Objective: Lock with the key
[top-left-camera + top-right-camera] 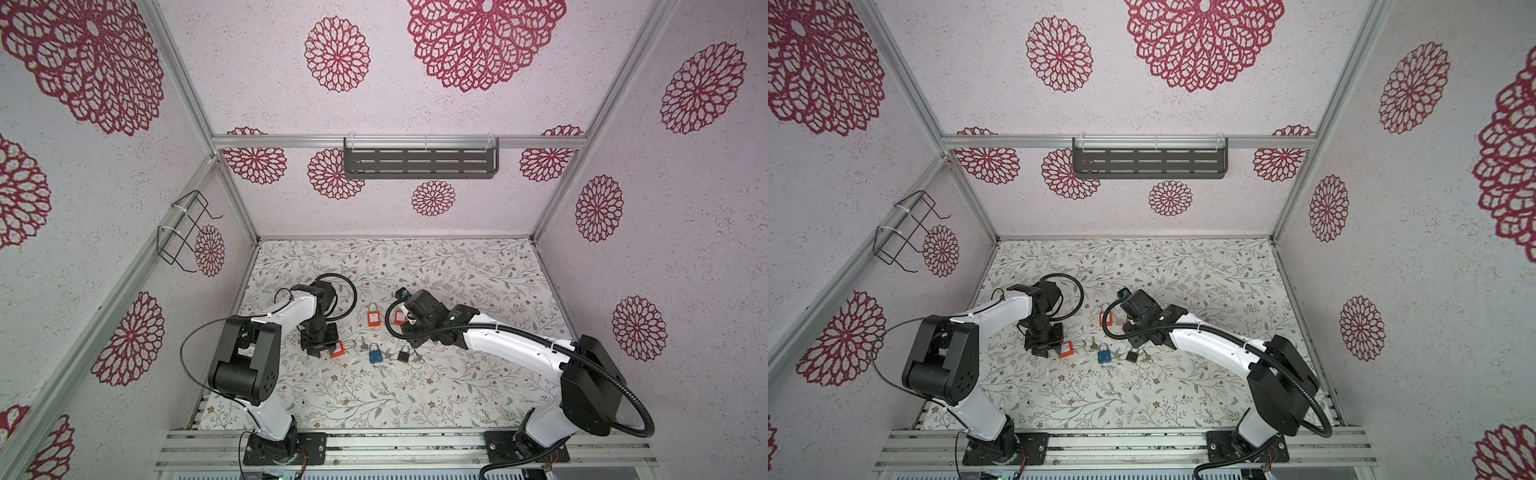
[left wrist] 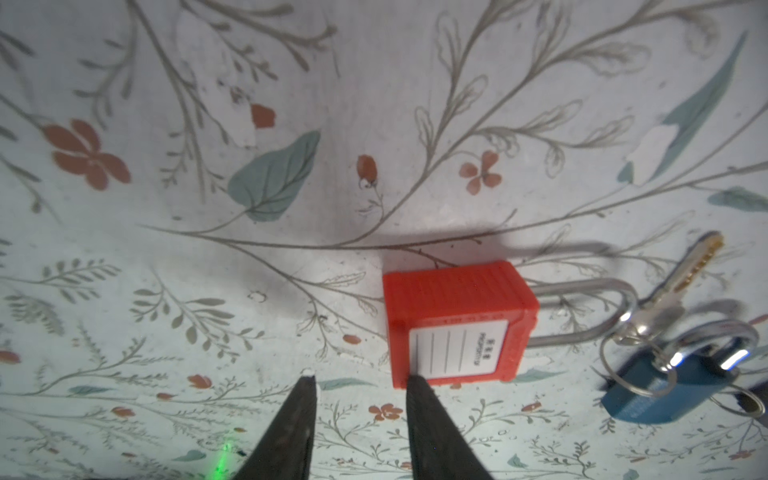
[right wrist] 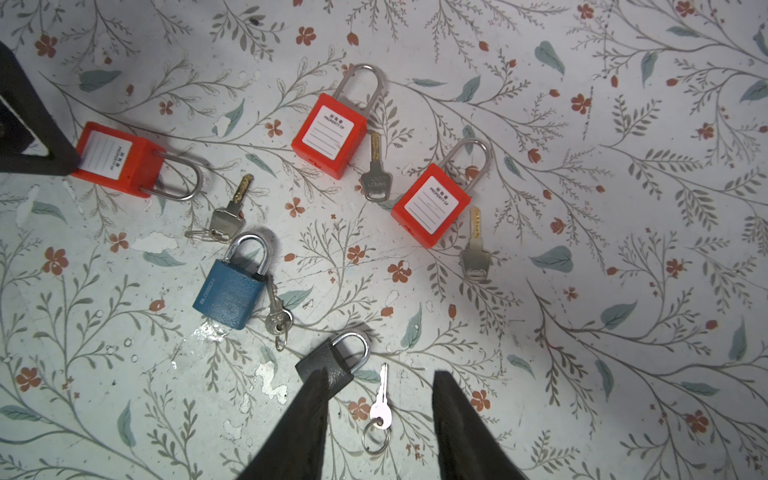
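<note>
Hovering my right gripper (image 3: 381,373), jaws parted and empty, over the small key (image 3: 381,405) beside the black padlock (image 3: 328,359), I am holding the left gripper (image 2: 361,380) parted, empty, at the red padlock (image 2: 453,324).

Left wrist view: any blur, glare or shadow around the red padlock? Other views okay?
Left wrist: red padlock fairly sharp, casting a broad soft shadow on the mat; blue padlock blurred, with glare on its shackle. Right wrist: evenly lit, crisp. Both top views: sharp, even light, no glare.
</note>
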